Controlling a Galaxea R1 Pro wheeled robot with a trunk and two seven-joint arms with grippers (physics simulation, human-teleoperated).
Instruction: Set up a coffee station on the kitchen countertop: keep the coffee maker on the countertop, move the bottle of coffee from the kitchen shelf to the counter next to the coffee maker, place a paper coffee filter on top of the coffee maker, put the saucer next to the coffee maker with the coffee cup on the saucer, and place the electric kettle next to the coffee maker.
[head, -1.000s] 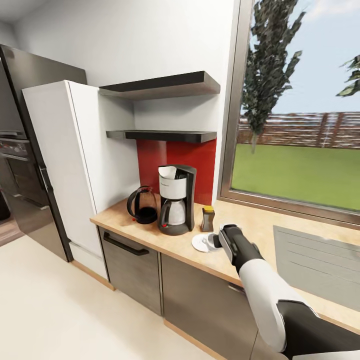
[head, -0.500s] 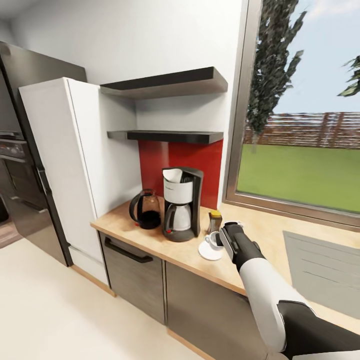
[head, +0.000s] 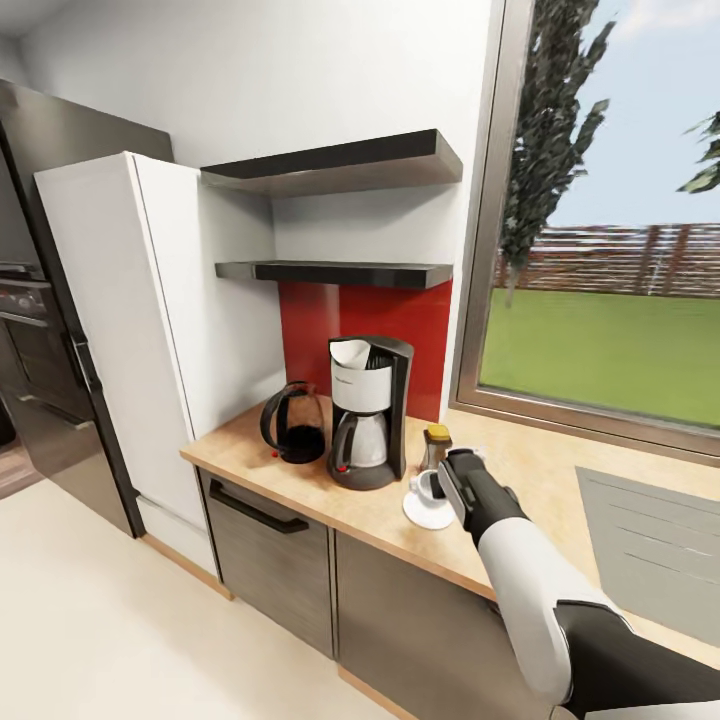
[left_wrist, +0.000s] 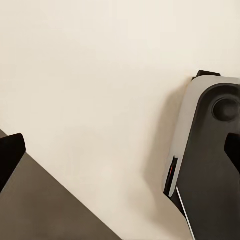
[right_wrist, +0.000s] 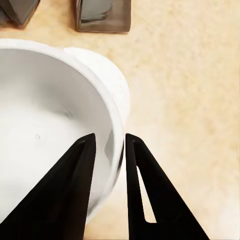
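The black-and-white coffee maker (head: 368, 412) stands on the wooden countertop (head: 250, 448) with a white paper filter (head: 349, 351) on top. A dark electric kettle (head: 295, 422) sits to its left and the bottle of coffee (head: 437, 446) to its right. In front of the bottle lies the white saucer (head: 428, 514) with the white coffee cup (head: 427, 487) over it. My right gripper (head: 438, 488) is shut on the cup's rim (right_wrist: 118, 145), one finger inside and one outside. I cannot tell whether the cup rests on the saucer. My left gripper (left_wrist: 120, 150) hangs open over the floor.
Two dark shelves (head: 340, 270) hang above the coffee maker against a red backsplash. A white tall cabinet (head: 120, 330) and a dark oven unit (head: 25, 300) stand to the left. A large window (head: 610, 250) runs along the right, with a grey sink area (head: 650, 540) below it.
The whole view has shifted as the camera moved. My right gripper has carried the cup from beside the saucer to over its middle, closer to the coffee maker.
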